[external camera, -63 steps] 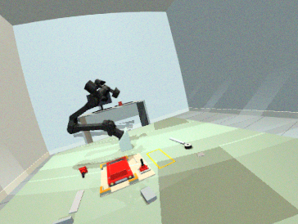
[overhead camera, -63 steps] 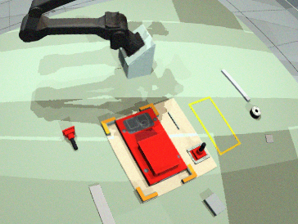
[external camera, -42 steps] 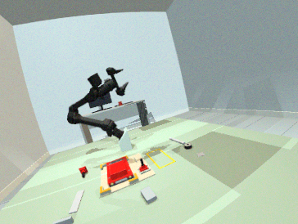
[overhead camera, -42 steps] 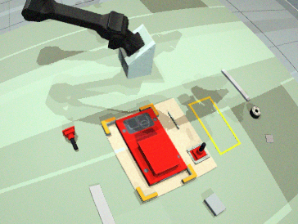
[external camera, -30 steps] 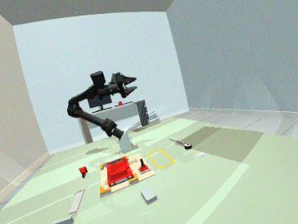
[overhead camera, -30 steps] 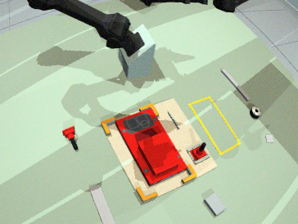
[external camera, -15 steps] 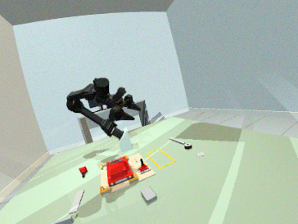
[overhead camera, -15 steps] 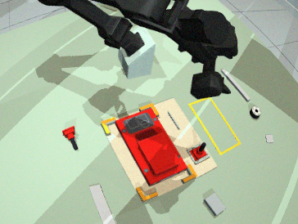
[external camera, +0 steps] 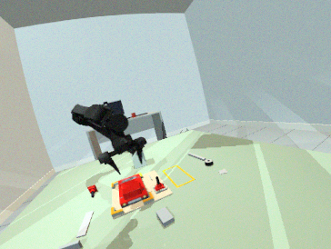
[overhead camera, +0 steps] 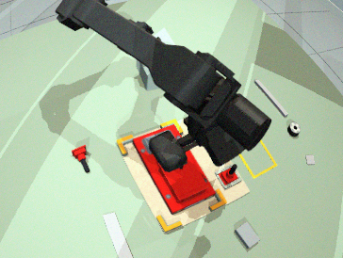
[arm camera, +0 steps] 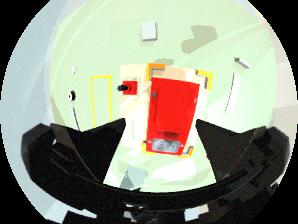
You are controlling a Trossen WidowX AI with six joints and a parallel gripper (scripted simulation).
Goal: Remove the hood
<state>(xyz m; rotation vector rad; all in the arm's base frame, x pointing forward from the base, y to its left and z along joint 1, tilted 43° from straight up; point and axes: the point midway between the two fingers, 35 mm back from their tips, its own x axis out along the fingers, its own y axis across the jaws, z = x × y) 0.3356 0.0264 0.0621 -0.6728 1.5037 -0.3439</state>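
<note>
Far to the left of the fingers a small red part lies alone on the bench. The gripper hangs above the toy car with its fingers spread wide and nothing between them, touching nothing. The red hood remains seated on the car, which sits on a tan board with orange corner brackets. From the wrist view the car lies directly below and just ahead of the fingers, its long axis running straight away from them. To the right of the fingers in the top view, beyond a red peg on the board's edge, the yellow-outlined marked area awaits the hood. Judgement: descent onto the hood comes next.
</note>
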